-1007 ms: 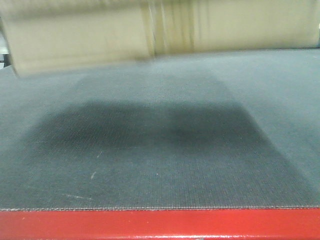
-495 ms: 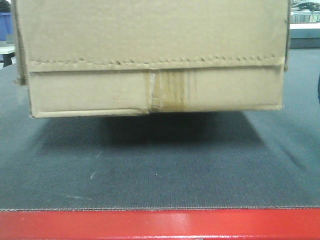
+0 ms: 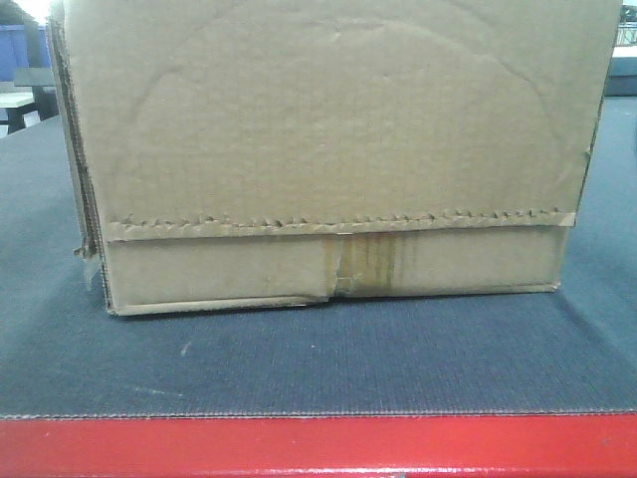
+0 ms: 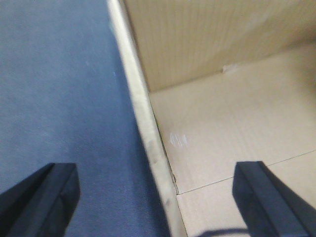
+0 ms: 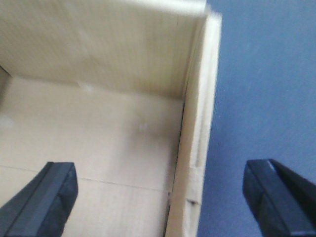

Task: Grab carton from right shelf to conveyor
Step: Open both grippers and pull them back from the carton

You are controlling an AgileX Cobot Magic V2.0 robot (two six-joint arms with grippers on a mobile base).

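- Exterior front-facing view: the carton [image 3: 328, 149] sits on the conveyor [image 3: 299, 373] with its taped face towards the camera. Its lower edge looks flat on the belt, with a strip of bare belt and then the red front edge [image 3: 318, 448] in front of the carton.
- The carton's long axis runs side to side, parallel to that red edge, so one end wall falls to each arm.
- Left wrist view: the left gripper [image 4: 155, 195] hangs over the carton's left wall [image 4: 136, 94]. Its fingers are wide apart, one over the belt outside the carton and one over the carton's bare floor inside. Neither visibly touches the cardboard.
- Right wrist view: the right gripper [image 5: 163, 192] mirrors this at the carton's right wall [image 5: 200, 98]. Its fingers are spread, one inside the carton and one outside, and nothing is pinched.
- Judgement: the placing looks done, and what is left is to clear the arms.
- Each wall stands upright between a pair of fingers, so the free way out is straight up along the wall. A sideways pull would likely catch an inner finger on the wall and drag the carton.
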